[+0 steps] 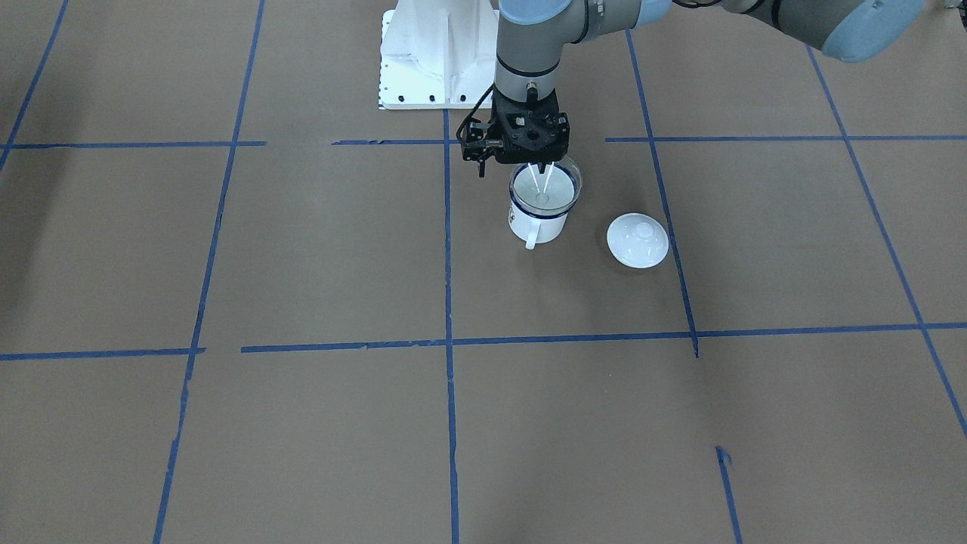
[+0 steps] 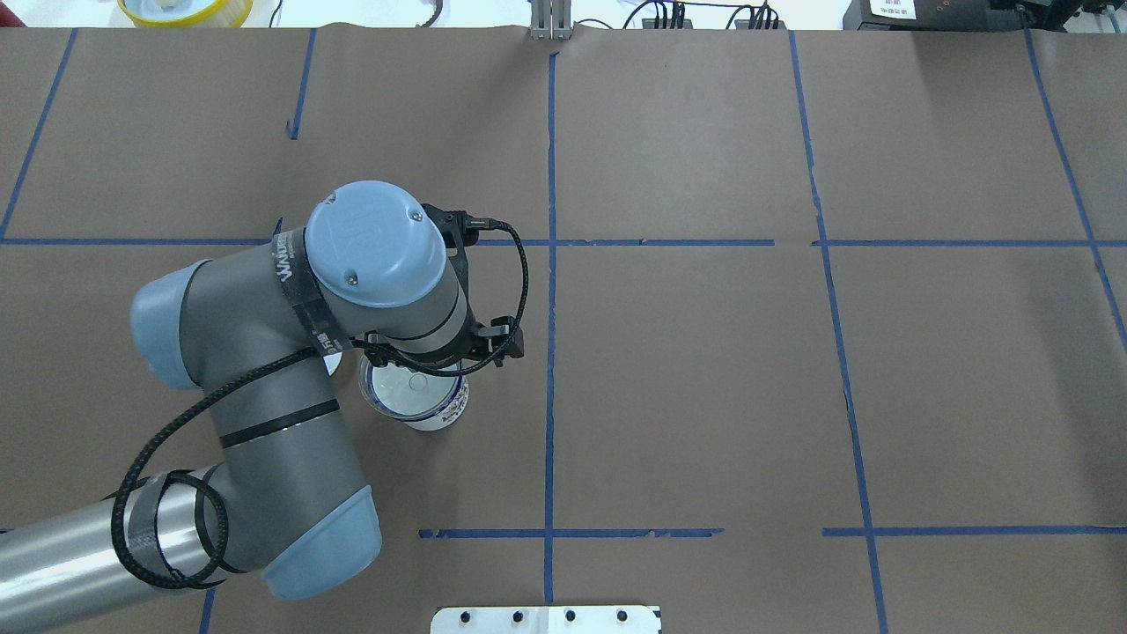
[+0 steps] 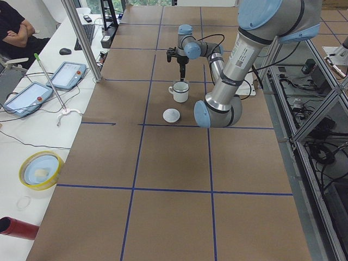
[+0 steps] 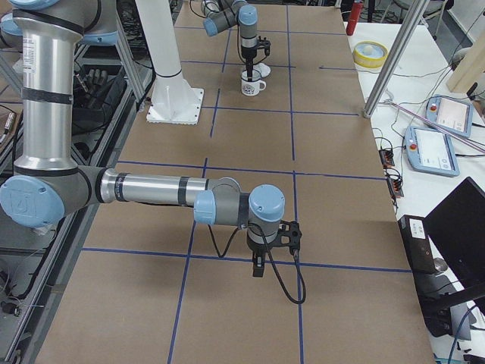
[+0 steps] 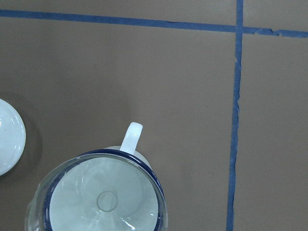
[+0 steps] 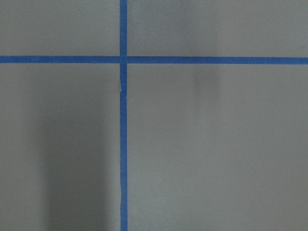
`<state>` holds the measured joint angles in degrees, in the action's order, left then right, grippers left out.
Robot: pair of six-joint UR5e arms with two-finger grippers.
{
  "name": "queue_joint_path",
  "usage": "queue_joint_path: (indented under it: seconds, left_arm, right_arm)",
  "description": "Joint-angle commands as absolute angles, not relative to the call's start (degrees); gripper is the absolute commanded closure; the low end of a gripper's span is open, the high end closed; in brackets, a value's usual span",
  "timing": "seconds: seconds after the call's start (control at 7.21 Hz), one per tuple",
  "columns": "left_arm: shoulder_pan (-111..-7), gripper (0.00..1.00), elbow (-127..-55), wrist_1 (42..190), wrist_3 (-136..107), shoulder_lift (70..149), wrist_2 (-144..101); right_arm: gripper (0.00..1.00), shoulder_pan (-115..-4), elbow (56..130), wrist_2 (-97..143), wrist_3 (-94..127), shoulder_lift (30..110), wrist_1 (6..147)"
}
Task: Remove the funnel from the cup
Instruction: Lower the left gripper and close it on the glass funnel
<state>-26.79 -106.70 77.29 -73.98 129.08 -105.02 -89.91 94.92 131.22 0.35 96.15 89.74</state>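
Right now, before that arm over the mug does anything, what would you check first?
1. The funnel seated in the cup: ok.
2. The cup upright, handle free: ok.
3. The left gripper directly over the funnel: ok.
4. Its grip on the funnel: none, the gripper is open.
5. The lid clear of the cup: ok, it lies apart beside it.
6. The right gripper out of the way: ok, far from the cup.

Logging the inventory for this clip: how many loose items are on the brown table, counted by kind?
funnel, clear, sitting in the cup: 1
cup, white with a dark blue rim: 1
lid, white, round, beside the cup: 1
Total: 3
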Motion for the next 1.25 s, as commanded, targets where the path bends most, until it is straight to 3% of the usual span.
queue_joint_path:
  seconds: [0.0,0.14,0.42,0.69,1.11]
  left_arm:
    - [-26.5,0.22,-106.3,78.4,-74.0,127.8,-104.5]
    - [-26.5,0.36,-106.2,79.6,-74.0,126.9,-104.5]
    - [-26.4,0.46,-105.2,80.2,-73.7,127.3,-104.5]
    - [-26.3,0.72,-105.2,80.2,-73.7,127.7,-104.5]
    - [-26.4,0.92,-105.7,81.4,-73.7,127.3,-104.5]
  right_arm:
    - [0.00,-89.9,94.9,131.2,0.4,96.2,89.7]
    - [0.00,-89.9,94.9,131.2,0.4,96.2,89.7]
    - [0.00,-89.9,94.9,131.2,0.4,96.2,89.7]
    - [0.00,-89.9,94.9,131.2,0.4,96.2,89.7]
    - [0.00,-89.9,94.9,131.2,0.4,96.2,89.7]
